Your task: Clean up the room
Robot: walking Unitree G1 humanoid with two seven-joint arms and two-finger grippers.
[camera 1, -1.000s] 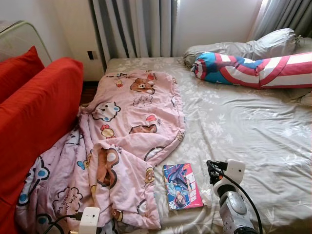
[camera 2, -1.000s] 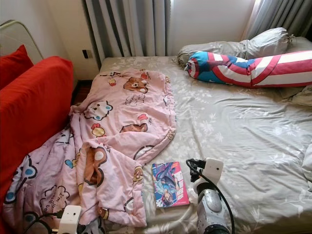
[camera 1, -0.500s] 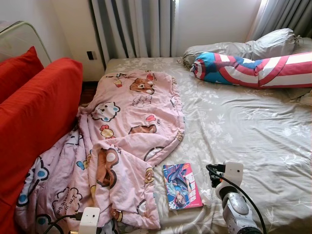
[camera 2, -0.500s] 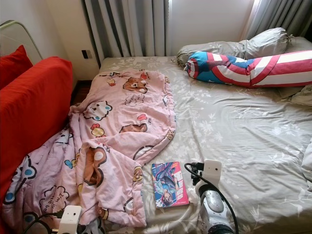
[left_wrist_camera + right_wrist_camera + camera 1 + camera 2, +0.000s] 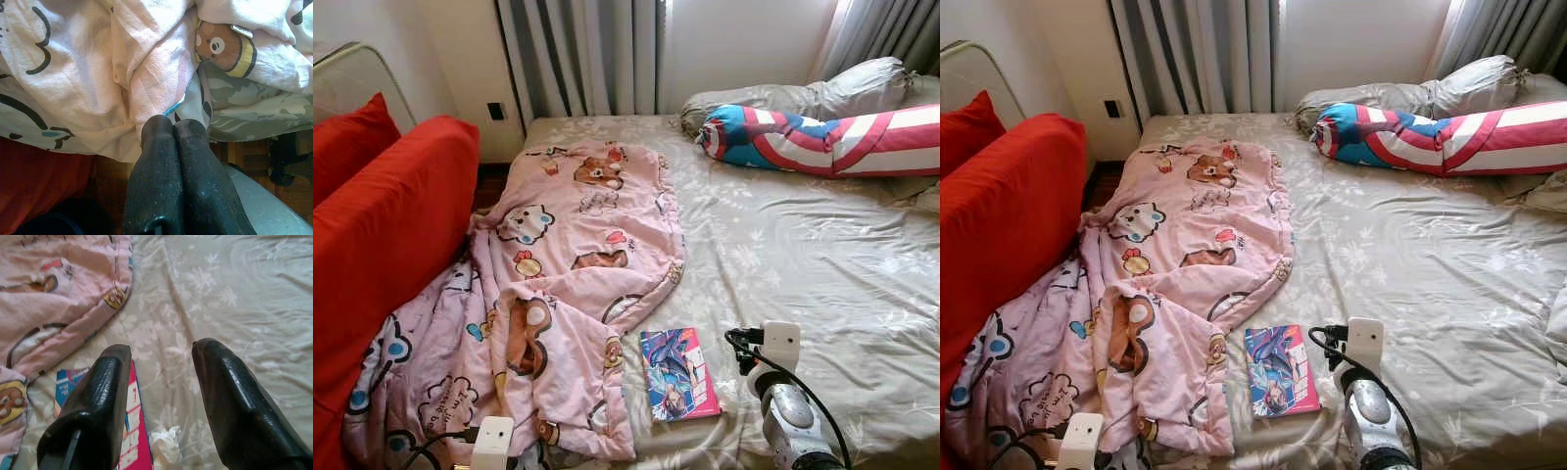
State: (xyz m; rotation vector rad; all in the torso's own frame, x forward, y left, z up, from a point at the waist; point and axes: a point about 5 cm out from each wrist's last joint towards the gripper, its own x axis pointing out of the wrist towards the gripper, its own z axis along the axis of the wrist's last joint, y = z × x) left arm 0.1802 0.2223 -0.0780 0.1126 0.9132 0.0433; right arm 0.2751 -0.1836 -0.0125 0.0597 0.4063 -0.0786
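Note:
A pink cartoon-print blanket [image 5: 568,255] lies crumpled over the left half of the bed and hangs off its near edge. A colourful comic book [image 5: 678,374] rests flat on the grey floral sheet [image 5: 803,255], beside the blanket's edge. A small crumpled white tissue [image 5: 166,440] lies next to the book. My right gripper [image 5: 164,348] hovers open well above the sheet, one finger above the book's [image 5: 129,440] pink edge, with nothing held. My left gripper [image 5: 171,125] is shut, low at the bed's near edge, its tips touching the hanging blanket [image 5: 98,73].
Big red cushions [image 5: 382,215] stand along the bed's left side. A red, white and blue bolster [image 5: 822,137] and a grey pillow [image 5: 803,96] lie at the head. Curtains [image 5: 587,59] hang behind. Wooden floor [image 5: 254,171] shows under the bed edge.
My right arm has turned a little in place. The book, blanket and left arm stay as they were.

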